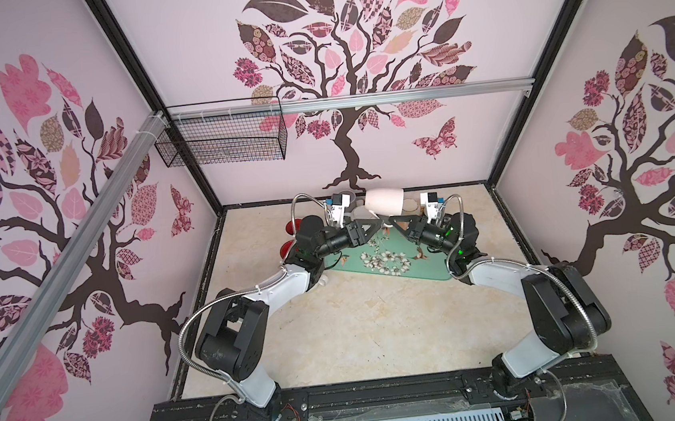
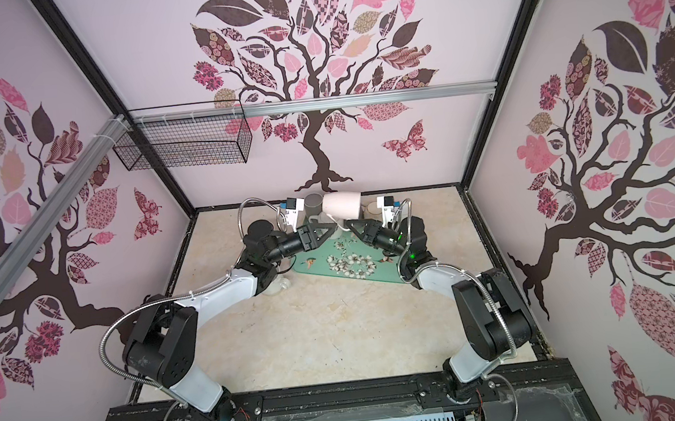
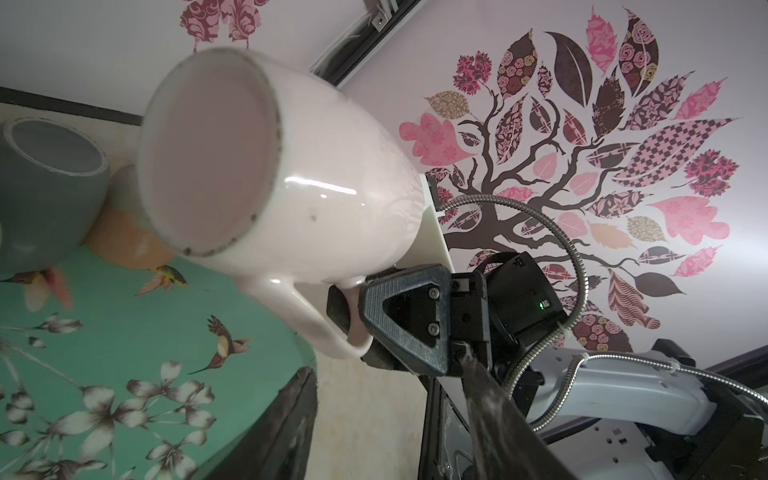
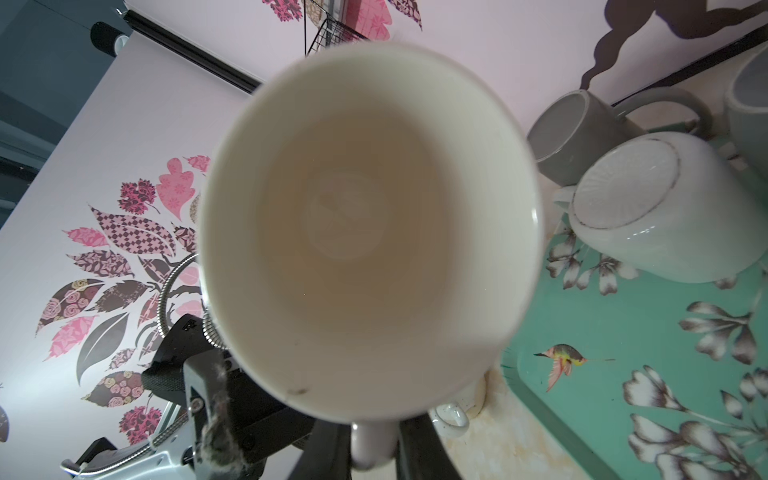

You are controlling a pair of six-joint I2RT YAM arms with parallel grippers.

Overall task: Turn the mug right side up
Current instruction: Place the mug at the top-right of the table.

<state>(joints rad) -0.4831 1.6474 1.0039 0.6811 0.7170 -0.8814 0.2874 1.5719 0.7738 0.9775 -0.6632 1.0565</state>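
Mid-turn: mug point(image 1: 385, 201) on its side
Your right gripper point(image 3: 351, 318) pinches the mug by its handle; the left gripper point(image 1: 374, 223) stands open beside it, holding nothing. The mug hangs upper centre, above the tray point(image 1: 416, 276). Next, roll the wrist until the mouth faces up, then lower it.

On the table point(image 1: 359, 334), the tray point(image 1: 390, 265) lies toward 12 o'clock. The mug point(image 1: 385, 201) is above its far edge, mouth toward 3 o'clock; a second mug point(image 2: 313, 203) sits behind at 11 o'clock.
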